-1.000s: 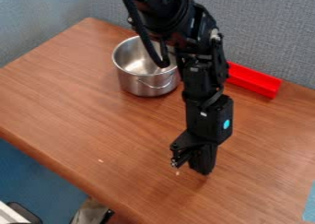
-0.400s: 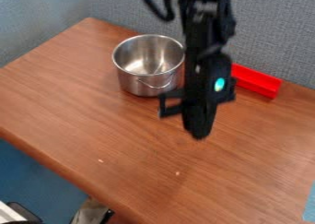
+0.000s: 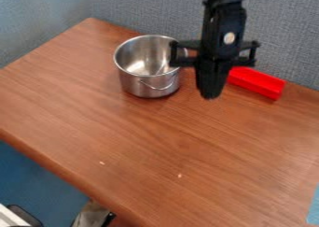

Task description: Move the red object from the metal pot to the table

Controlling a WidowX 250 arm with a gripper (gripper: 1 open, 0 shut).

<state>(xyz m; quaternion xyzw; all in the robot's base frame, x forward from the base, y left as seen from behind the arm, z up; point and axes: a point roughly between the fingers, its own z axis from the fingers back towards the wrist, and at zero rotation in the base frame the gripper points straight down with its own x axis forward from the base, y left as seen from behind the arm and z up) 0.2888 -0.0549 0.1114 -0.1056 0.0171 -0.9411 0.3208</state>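
The red object [image 3: 258, 82], a small bright red block, lies flat on the table [image 3: 112, 128] to the right of the metal pot [image 3: 149, 65]. The pot's brushed inside looks bare. My gripper [image 3: 211, 91] hangs point down between pot and block, above the tabletop, just left of the block. Its fingers are spread open with nothing between them.
The table's front edge runs diagonally from the left to the lower right. A blue-grey wall stands behind the table. The black arm [image 3: 222, 25] rises from the gripper out of the top of the view.
The arm has risen and swung back from the table's front middle toward the pot and the block. The block and pot have stayed in place.
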